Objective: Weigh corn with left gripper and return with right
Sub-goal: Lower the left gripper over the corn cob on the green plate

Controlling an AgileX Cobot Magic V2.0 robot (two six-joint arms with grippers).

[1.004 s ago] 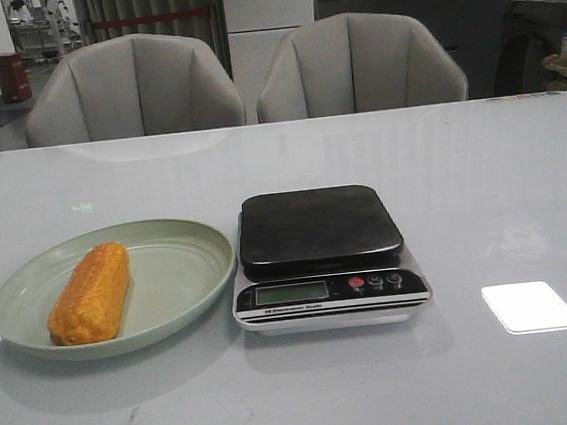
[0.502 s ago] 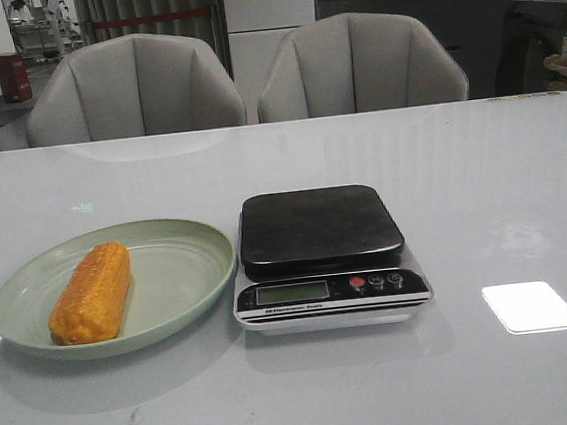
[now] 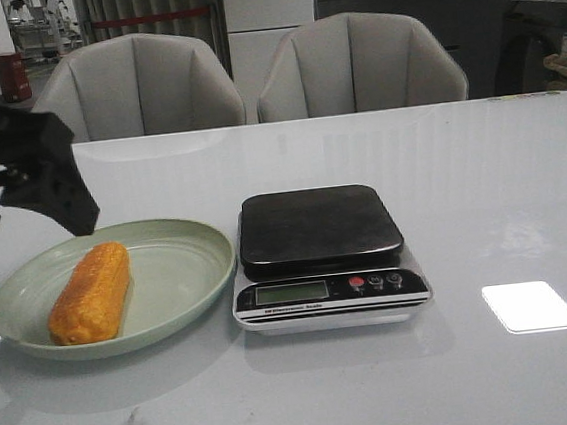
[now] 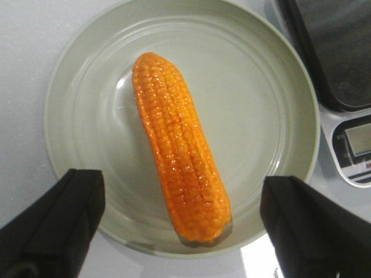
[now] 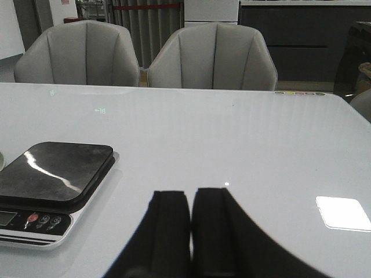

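The corn lies on the left half of a pale green plate, left of the scale. My left gripper hangs above the plate's far-left edge, jaws open wide and empty. In the left wrist view the corn lies lengthwise on the plate, and the left gripper has one black jaw on each side of the cob's near end, well apart from it. My right gripper is partly open and empty, low over the bare table to the right of the scale; it is out of the front view.
A digital kitchen scale with a dark platform stands just right of the plate; it also shows in the left wrist view and the right wrist view. Two grey chairs stand behind the table's far edge.
My left gripper has come into the front view from the upper left and now hangs open over the plate. The corn, plate and scale have not moved.
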